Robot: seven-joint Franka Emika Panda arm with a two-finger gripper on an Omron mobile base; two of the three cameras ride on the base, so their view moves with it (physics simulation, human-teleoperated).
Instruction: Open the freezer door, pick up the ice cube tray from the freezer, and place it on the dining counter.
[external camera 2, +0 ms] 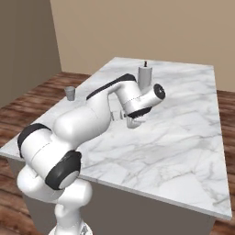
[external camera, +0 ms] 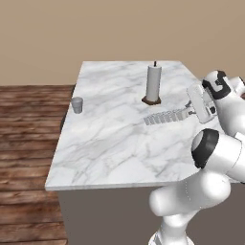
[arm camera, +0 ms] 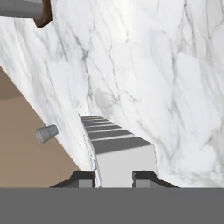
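One ice cube tray, one small grey cup and one paper-towel roll are over the dining counter. The pale, ribbed tray sits pinched in the gripper, near the roll.

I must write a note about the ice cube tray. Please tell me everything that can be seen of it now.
The ice cube tray is a small pale grey rectangle with a row of ridged little cups, plastic-looking. It is tipped to one side, low over the dining counter, in front of the tall white cylinder on a brown base. One short end is clamped in the shut hand; the rest points away from it. Whether it touches the marble cannot be told.
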